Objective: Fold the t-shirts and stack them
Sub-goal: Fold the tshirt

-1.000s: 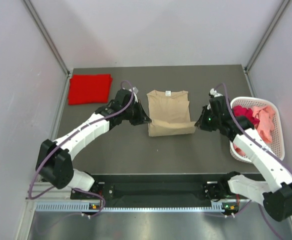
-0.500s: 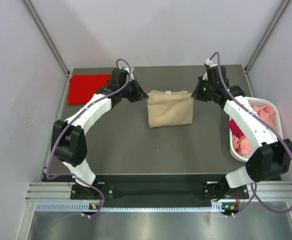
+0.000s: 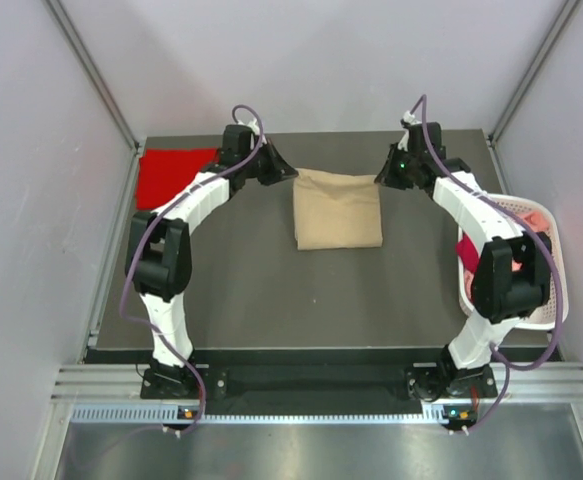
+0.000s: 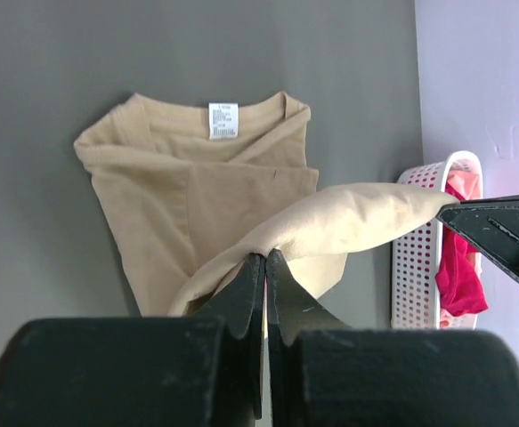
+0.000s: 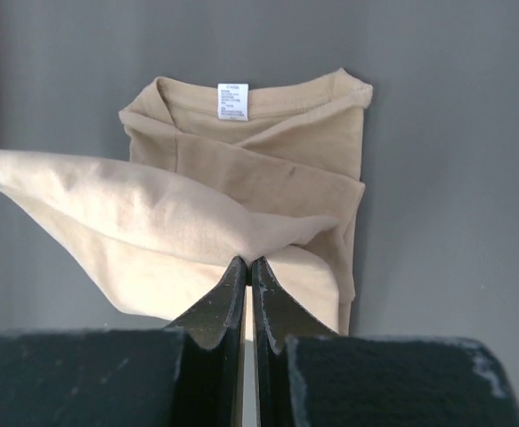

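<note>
Grey surface [image 3: 271, 290] fills most of the top view and carries all the things. Two arms reach across it to the far side, the left arm [image 3: 196, 195] and the right arm [image 3: 466, 205].

Between their tips lies the tan shirt [image 3: 338, 210], in the middle of the surface and near the back. Part of it lies flat. One edge is picked up off the surface and hangs like a soft bridge above the flat part, stretched from one arm to the other.

At the right edge of the surface stands a white basket [image 4: 413, 258] with slots in its wall. A pink shirt [image 4: 462, 184] and a dark red shirt [image 4: 455, 267] lie inside it.

A red shirt [image 3: 171, 178] lies folded flat in the back left corner of the surface, well apart from the tan shirt.

The left jaws are pinched tight on one end of the lifted tan edge. The right jaws are pinched tight on the other end. In each wrist view the cloth comes right out from between the black tips.

A small white label [image 5: 233, 100] shows at the collar, on the flat part of the tan shirt.
</note>
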Controlling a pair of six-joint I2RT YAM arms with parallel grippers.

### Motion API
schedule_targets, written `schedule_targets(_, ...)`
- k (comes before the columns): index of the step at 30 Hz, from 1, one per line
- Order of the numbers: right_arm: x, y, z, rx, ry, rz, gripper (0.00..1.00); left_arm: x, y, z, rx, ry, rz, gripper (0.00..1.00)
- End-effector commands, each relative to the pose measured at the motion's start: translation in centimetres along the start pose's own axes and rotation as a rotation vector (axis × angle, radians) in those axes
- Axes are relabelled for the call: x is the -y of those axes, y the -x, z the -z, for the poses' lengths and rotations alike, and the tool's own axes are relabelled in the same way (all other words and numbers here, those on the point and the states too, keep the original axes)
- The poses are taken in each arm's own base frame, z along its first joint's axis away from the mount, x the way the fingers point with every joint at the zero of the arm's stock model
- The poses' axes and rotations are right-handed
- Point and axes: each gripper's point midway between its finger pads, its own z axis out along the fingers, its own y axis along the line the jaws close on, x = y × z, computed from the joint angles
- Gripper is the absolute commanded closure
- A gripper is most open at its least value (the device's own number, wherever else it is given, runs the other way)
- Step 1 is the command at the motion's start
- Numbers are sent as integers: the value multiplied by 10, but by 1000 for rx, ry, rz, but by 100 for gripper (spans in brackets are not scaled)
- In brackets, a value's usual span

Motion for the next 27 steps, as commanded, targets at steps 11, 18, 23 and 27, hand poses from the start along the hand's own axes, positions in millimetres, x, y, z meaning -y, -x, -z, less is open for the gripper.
schedule_targets(11,-5,65,-33,139,97,25,97,-3,49,-35,86,-119,-26,100)
schedule_targets(18,4,64,-77,116,144,2,95,-38,65,-61,116,-127,6,98)
schedule_targets(23,6,71,-107,110,167,-1,82,-52,81,-84,92,-164,38,81)
schedule_targets(27,19,70,-107,95,99,-13,71,-60,86,-75,83,-140,-3,54)
